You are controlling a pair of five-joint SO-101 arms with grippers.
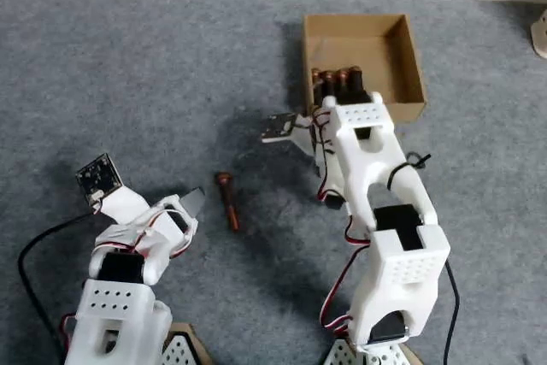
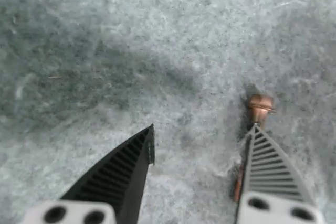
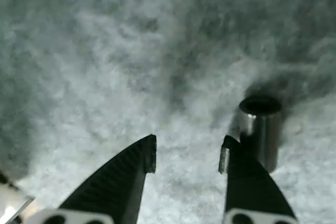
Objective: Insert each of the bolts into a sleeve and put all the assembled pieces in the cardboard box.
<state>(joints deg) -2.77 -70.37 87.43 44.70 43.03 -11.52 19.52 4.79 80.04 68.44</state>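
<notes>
Landmark: cardboard box point(image 1: 402, 66), open top up, at the far side of the grey carpet point(image 1: 128, 66). Inside it, at the near left corner, a row of copper-coloured pieces point(image 1: 335, 81) stands side by side against the near wall. Their lower parts are hidden behind my right arm point(image 1: 376, 168), which comes up to that same corner from outside the box.

My right gripper point(image 3: 186, 153): jaws apart, nothing held, carpet in the gap. A dark metal sleeve point(image 3: 260, 129) stands upright on the carpet, outside the box, open mouth up. It is just past the tip of one finger point(image 3: 247, 187) and partly covered by it. Touching or not, I cannot tell.

One bolt point(image 1: 228, 203) lies flat on the carpet, well apart from the box on its near left side, head at the end nearer the box.

My left gripper point(image 2: 203, 129): jaws open, gripping nothing. The light finger point(image 2: 273, 177) runs along the bolt, with the copper head showing just beyond the fingertip and a bit of shank on the finger's inner side. The dark finger point(image 2: 121, 177) is over carpet, apart from the bolt
</notes>
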